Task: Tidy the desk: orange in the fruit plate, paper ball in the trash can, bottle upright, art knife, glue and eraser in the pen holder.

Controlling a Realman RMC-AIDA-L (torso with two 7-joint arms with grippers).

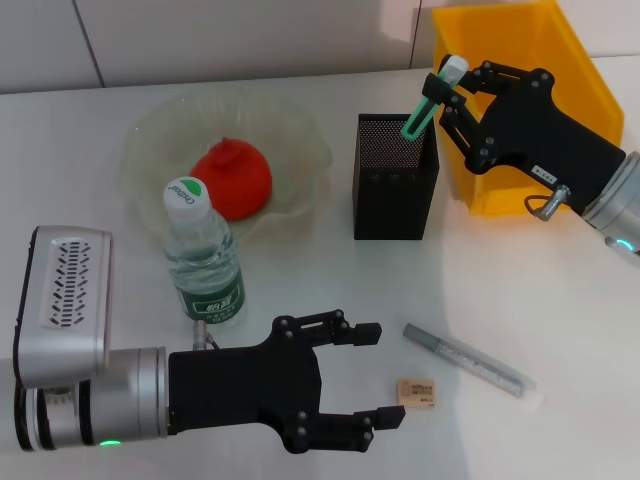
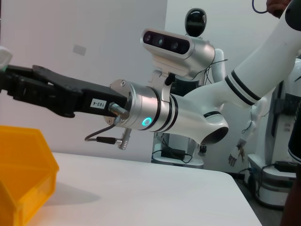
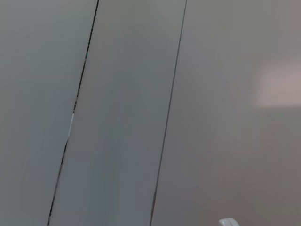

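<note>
My right gripper (image 1: 446, 92) is shut on the glue (image 1: 419, 119), a green stick with a white cap, held tilted just above the black mesh pen holder (image 1: 394, 190). The orange (image 1: 233, 178) lies in the fruit plate (image 1: 150, 140). The bottle (image 1: 203, 258) stands upright in front of the plate. On the table lie the art knife (image 1: 470, 360) and the eraser (image 1: 416, 392). My left gripper (image 1: 385, 373) is open low at the front, just left of the eraser. The yellow trash can (image 1: 520, 60) stands behind my right gripper. The paper ball is out of view.
In the left wrist view my right arm (image 2: 155, 113) reaches over the white table towards the trash can (image 2: 23, 165). Another robot stands beyond the table. The right wrist view shows only a panelled wall.
</note>
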